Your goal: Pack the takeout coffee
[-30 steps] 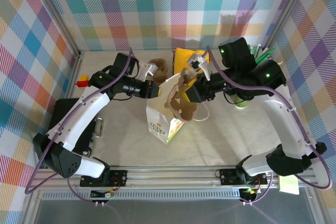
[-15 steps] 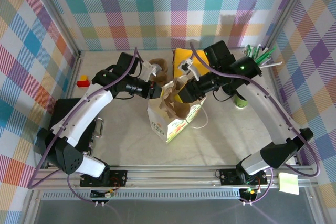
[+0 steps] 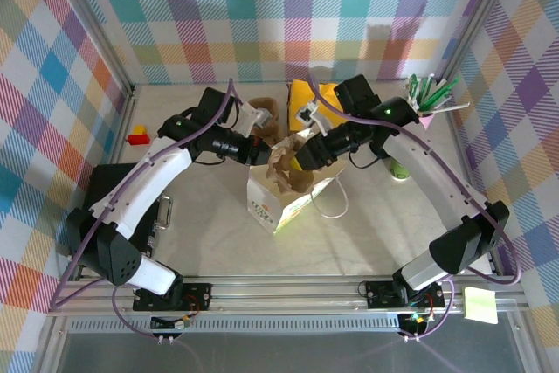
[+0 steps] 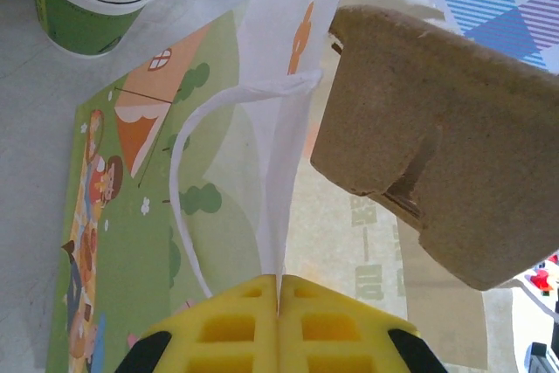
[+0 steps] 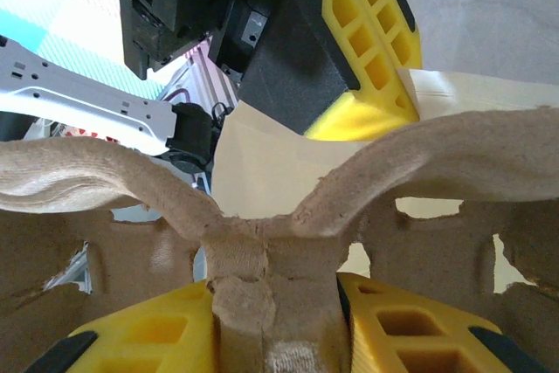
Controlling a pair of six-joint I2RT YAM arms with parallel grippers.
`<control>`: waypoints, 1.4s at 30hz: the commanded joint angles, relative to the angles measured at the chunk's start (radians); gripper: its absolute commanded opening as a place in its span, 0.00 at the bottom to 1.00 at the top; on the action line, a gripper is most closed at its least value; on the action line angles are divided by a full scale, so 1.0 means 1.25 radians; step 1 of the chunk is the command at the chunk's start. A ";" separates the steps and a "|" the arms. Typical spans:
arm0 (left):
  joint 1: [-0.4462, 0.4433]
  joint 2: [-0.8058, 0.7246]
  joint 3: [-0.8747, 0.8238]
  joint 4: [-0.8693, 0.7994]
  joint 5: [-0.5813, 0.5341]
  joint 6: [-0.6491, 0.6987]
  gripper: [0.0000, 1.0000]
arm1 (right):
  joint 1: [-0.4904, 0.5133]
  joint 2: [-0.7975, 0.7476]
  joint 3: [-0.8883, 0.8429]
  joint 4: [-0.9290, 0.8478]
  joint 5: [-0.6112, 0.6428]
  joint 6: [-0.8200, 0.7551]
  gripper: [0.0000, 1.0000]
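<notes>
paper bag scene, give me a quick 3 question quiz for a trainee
1. True or false: the left jaws are pinched shut on the edge of the paper bag.
2. What do the right jaws hold? A) a pen B) the brown cup tray C) a red block
3. Fill in: the green and white cup stands outside the bag, on the ____.

Key: 1 true. 2 B, gripped by its middle ridge. 3 table.
</notes>
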 commanded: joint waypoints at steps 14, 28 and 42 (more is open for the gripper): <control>-0.003 0.019 0.001 0.006 0.044 0.030 0.00 | -0.002 0.050 -0.032 0.030 0.188 0.123 0.33; -0.004 0.022 0.012 -0.008 0.021 0.039 0.00 | 0.047 0.045 -0.067 -0.027 0.321 0.062 0.33; -0.005 0.009 -0.015 0.024 -0.015 0.008 0.00 | 0.118 0.040 -0.100 -0.008 0.490 0.042 0.33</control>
